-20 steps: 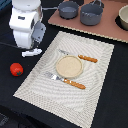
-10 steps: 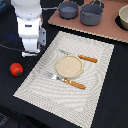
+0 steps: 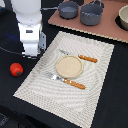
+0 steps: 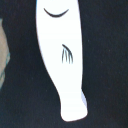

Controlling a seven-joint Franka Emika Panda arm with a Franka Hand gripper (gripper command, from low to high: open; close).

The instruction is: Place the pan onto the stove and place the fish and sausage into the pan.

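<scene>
The fish, white with a drawn mouth and fin, lies on the black table and fills the wrist view. One finger's edge shows at the left there. In the exterior view my gripper hangs low over the table just off the placemat's left edge, and it hides the fish. I cannot tell how its jaws stand. The red tomato lies on the table to the exterior view's left of the gripper. The grey-blue pan, with its thin handle pointing left, stands at the far left corner of the pinkish-brown stove.
A deeper grey pot and a pale bowl stand on the stove. The woven placemat holds a tan plate, a fork and a knife.
The arm has dropped slightly and sits low over the table. Nothing else has moved.
</scene>
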